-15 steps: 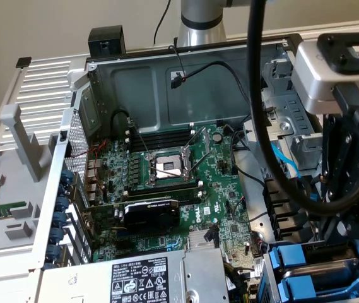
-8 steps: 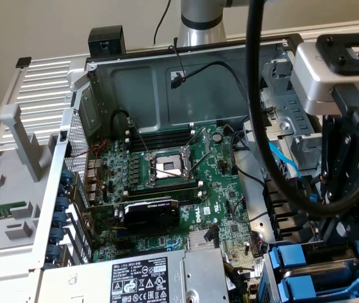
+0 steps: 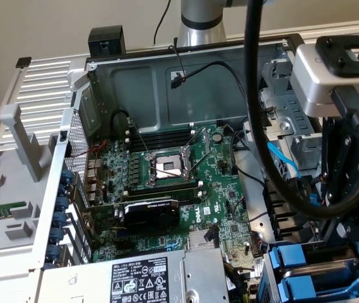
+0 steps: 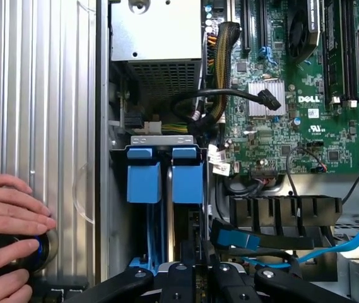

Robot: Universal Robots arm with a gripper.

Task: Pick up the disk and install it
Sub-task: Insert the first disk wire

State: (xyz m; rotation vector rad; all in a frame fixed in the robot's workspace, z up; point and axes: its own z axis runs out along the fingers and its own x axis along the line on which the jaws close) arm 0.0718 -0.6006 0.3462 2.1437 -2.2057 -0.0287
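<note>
The black two-fingered pincer (image 4: 198, 264) hangs over the metal drive bay (image 4: 160, 137), its fingers drawn almost together with nothing seen between them.

Exterior view, from its left:
- A light grey ribbed panel (image 3: 47, 79) adjoins the open silver computer case (image 3: 166, 82).
- Inside the case lies the green motherboard (image 3: 223, 189), carrying a bare square processor socket (image 3: 166, 167) and a black expansion card (image 3: 151, 211).
- Nearer the camera sits a large silver power-supply box (image 3: 166, 278) with a black-and-white label.
- At the exterior view's right, two bright blue plastic carrier fronts stand side by side in the bay.

The disk (image 3: 291, 257), showing its blue carrier front, is the one nearer the motherboard. It sits in the bay beneath the pincer, and whether the fingertips touch it cannot be told. The other blue carrier (image 3: 293, 289) stands just beside it.

In the wrist view, a person's hand (image 4: 9, 218) rests on the ribbed silver wall (image 4: 40, 95) beside the bay. Its fingers lie on a round black knob (image 4: 24, 252) with a blue ring.
</note>
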